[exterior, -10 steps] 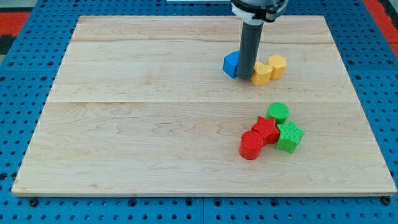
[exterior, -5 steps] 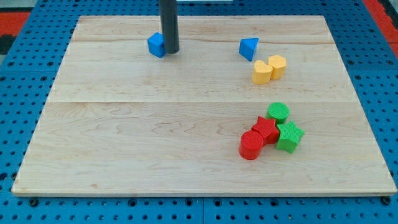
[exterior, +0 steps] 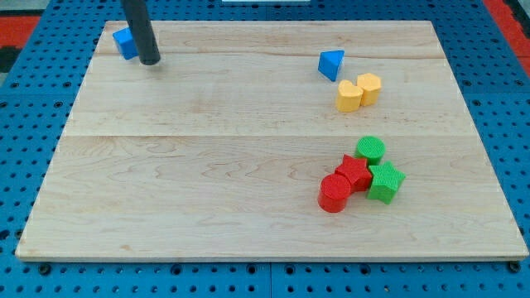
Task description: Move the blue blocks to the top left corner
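On the wooden board [exterior: 248,165], one blue block [exterior: 125,42] sits in the top left corner beside my tip [exterior: 150,61]; no pincer fitted. The blue triangular block [exterior: 332,64] waits near the top right.

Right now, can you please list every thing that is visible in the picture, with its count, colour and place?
blue block: 1, blue, top left corner
blue triangular block: 1, blue, upper right
yellow blocks: 2, yellow, side by side below the triangular one
green cylinder: 1, green, lower right cluster
green star block: 1, green, same cluster
red blocks: 2, red, same cluster
wooden board: 1, light wood, on a blue pegboard
my tip: 1, dark rod, just right of the blue block
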You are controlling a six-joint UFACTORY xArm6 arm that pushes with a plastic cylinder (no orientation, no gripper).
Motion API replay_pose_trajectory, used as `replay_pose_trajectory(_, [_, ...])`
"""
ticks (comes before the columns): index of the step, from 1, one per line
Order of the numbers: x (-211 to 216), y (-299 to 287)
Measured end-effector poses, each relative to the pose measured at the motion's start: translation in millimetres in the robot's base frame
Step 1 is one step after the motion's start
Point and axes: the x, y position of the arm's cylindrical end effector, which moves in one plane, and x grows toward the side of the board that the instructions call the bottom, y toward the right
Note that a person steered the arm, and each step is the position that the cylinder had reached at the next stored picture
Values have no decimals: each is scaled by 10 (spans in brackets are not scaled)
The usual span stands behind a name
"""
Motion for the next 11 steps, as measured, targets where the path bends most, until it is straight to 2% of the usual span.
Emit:
replay_pose_trajectory(1, [73, -743])
replay_pose_trajectory(2, [-73, -1052])
replay_pose_trajectory(3, [-297, -1024])
replay_pose_trajectory(4, [-212, -554])
replay_pose_trajectory(5, [208, 200])
replay_pose_trajectory(6, [10, 1148])
replay_pose_trajectory(7, [-428, 1636])
replay_pose_trajectory(8, [-564, 2728])
replay_pose_trajectory(9, [-426, 3724])
replay_pose_trajectory(10, [-28, 3976])
replay_pose_trajectory(11, [78, 3167])
